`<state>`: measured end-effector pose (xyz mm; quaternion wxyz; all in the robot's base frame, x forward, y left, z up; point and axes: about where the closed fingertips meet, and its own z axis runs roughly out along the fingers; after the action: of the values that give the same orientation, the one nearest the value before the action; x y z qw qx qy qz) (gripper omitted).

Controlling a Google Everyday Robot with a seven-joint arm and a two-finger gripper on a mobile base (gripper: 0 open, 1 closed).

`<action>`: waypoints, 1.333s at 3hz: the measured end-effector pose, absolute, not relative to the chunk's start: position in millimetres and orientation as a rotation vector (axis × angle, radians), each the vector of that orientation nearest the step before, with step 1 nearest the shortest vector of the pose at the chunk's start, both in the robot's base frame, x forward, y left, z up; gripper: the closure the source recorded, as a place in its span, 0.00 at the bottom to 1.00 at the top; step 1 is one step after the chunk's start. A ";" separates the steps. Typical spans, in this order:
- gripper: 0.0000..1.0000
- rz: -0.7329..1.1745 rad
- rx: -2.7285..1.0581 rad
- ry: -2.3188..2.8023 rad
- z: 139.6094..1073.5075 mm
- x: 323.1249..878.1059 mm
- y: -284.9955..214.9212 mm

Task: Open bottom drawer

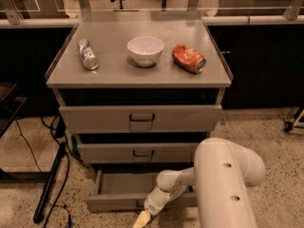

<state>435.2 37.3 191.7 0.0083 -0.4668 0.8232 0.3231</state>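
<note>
**Bottom drawer partly open, end effector at its front edge**

Bottom drawer (121, 185): lowest of three in the grey desk (114, 77). It stands partly open and juts forward of the two fronts above. Flat grey inside is exposed, with nothing seen lying in it. Its front panel runs along the lower edge of the view, and the centre handle is partly visible just left of the arm's wrist.

End effector (142, 218): pale tip at the very bottom of the view, just in front of the bottom drawer's front panel, near its middle. Apart or together: cannot tell. Contact with the handle: cannot tell.

White arm (227, 184): comes in from lower right, with the thick link in the foreground and the narrower wrist angled down-left to the drawer front.

Middle drawer (111, 153) and top drawer (95, 118): each shows a dark centre handle.

On the desk, left to right: crushed silver can (88, 54), white bowl (145, 50), crushed orange can (189, 58), all apart from one another.

Speckled floor (19, 203); black stand leg (50, 186) leans at left.
</note>
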 end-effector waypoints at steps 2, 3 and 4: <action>0.00 1.021 -1.446 2.591 196.4 427.1 37.5; 0.00 1.068 -1.478 2.571 208.8 416.8 35.4; 0.00 1.138 -1.468 2.602 220.5 375.2 17.6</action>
<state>375.2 17.6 220.5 -0.0277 -0.4589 0.8137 0.3558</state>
